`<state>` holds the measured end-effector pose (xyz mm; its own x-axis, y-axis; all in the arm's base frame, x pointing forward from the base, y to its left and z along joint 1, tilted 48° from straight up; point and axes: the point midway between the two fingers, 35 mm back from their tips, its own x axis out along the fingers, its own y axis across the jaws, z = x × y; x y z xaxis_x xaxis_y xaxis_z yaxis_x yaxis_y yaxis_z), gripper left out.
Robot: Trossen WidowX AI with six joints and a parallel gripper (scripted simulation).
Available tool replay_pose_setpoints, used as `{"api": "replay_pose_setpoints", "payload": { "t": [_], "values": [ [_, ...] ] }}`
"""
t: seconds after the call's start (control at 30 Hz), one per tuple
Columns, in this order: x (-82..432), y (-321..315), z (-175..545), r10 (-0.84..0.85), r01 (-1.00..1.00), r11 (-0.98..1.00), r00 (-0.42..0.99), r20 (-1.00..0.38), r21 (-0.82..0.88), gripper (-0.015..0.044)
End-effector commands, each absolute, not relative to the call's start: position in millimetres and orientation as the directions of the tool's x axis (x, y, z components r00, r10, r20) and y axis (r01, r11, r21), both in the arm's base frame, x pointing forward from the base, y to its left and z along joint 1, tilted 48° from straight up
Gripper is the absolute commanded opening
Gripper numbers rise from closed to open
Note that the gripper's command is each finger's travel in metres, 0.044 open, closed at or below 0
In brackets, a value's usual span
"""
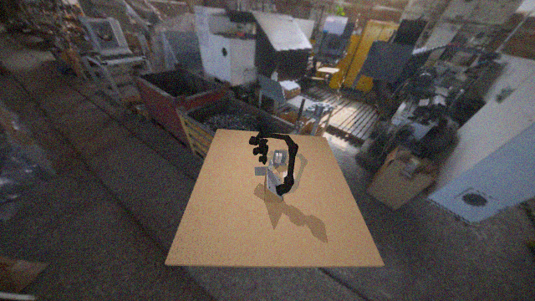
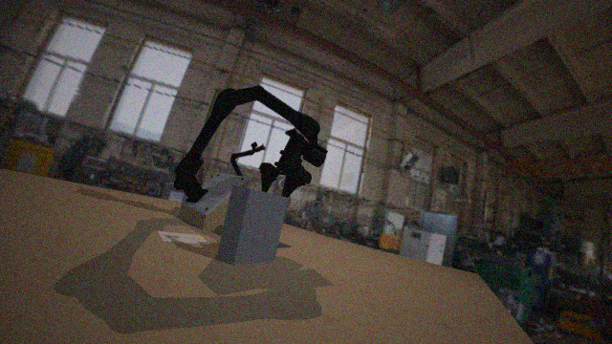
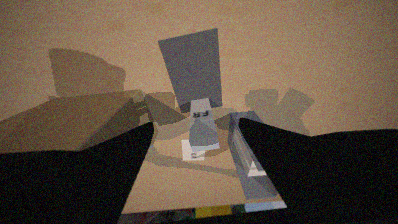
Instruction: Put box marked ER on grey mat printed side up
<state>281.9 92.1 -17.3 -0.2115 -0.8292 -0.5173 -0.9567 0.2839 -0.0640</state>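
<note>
One grey mat [image 1: 261, 170] [image 3: 192, 67]: lying flat, leftmost of the small items in the top view (plain grey face showing from above).
Jaws [image 1: 262, 160] [image 2: 277, 187]: spread wide, pointing down, nothing between the fingers; close above the bin's top edge in the exterior view (contact with the bin impossible to tell).
Sloped board [image 1: 273, 184] [image 2: 215, 191]: pale grey, tilted, with small dark spots on its face; tan wedge [image 2: 198, 215] underneath.
Grey bin [image 1: 279, 158] [image 2: 253, 226] [image 3: 252, 175]: upright, to the right of the mat in both top and wrist views; something pale inside, too blurred to name.
Pale block [image 3: 202, 125]: near edge of the mat in the wrist view, dark marks on its lighter face (too blurred to read).
White patch [image 2: 184, 238] [image 3: 189, 150]: down on the counter, to the left of the bin in the exterior view, dark marks on it.
ER box: location impossible to tell, no reach code legible.
Black arm [image 1: 293, 155] [image 2: 282, 107]: arched high from beside the sloped board, then bent down toward the jaws.
Thin bent rod [image 2: 235, 162]: black, behind the bin in the exterior view.
Counter [image 1: 234, 234] [image 2: 382, 296] [image 3: 300, 40]: tan, crossed by shadows (long and crooked ones).
</note>
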Motion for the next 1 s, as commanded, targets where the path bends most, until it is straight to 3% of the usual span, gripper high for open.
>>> {"api": "replay_pose_setpoints", "payload": {
  "t": [0.0, 0.97],
  "values": [
    [281, 86, -22, -0.837, -0.954, 0.294, -0.226, -0.499, -0.06, 0.044],
    [277, 44, -27, -0.873, -0.973, 0.228, -0.221, -0.436, 0.037, 0.044]
  ]
}}
